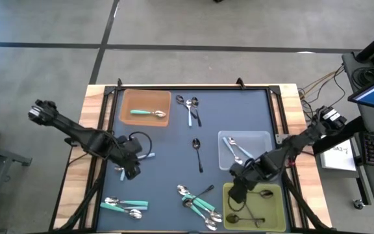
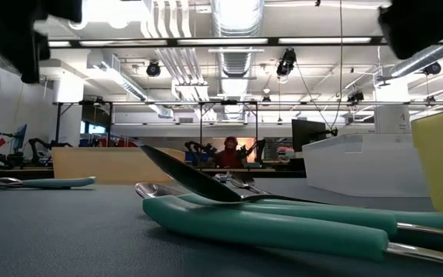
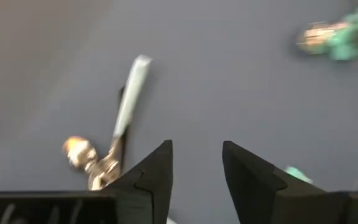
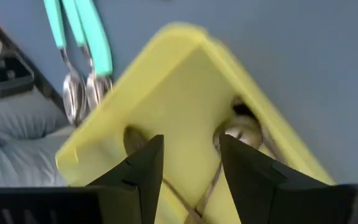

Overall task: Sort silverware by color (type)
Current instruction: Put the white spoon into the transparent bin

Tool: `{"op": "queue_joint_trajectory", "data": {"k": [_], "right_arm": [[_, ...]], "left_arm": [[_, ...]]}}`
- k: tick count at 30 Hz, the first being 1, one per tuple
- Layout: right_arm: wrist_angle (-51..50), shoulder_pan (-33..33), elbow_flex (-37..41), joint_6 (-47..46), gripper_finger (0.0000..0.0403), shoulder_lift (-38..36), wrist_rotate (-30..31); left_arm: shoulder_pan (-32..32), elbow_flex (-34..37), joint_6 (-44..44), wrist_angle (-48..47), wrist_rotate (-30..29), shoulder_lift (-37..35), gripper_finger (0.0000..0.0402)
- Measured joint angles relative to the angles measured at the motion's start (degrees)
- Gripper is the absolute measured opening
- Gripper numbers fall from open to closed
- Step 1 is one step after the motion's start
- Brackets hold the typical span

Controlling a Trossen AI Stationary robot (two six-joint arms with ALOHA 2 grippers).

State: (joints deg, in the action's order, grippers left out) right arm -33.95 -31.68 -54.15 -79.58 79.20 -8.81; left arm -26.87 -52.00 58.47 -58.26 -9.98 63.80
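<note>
While right pincer (image 1: 237,190) overhangs yellow tray (image 1: 278,218), left moves.

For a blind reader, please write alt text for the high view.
Two dark arms reach over a dark mat: the left gripper near the left edge, the right gripper above a yellow tray holding dark spoons. An orange tray holds one teal spoon; other spoons lie scattered.

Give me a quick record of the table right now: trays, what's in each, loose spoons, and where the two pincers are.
orange tray: one teal spoon
clear tray: light blue spoons
yellow tray: dark spoons
loose spoons: three at the far edge, one dark spoon mid-mat, teal ones at the near edge
left pincer: open, over the mat
right pincer: open, over the yellow tray
</note>
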Motion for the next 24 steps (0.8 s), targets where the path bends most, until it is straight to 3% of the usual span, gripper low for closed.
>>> {"op": "queue_joint_trajectory", "data": {"k": [14,24], "right_arm": [[0.42,10.52,0.0,8.65,0.0151,0.0,-0.09],[0.42,14.17,0.0,13.58,0.0151,-0.02,-0.25]], "left_arm": [[-3.94,15.91,25.29,2.01,3.39,-0.06,0.0129],[-4.85,20.84,32.72,4.08,3.02,0.27,0.0129]]}}
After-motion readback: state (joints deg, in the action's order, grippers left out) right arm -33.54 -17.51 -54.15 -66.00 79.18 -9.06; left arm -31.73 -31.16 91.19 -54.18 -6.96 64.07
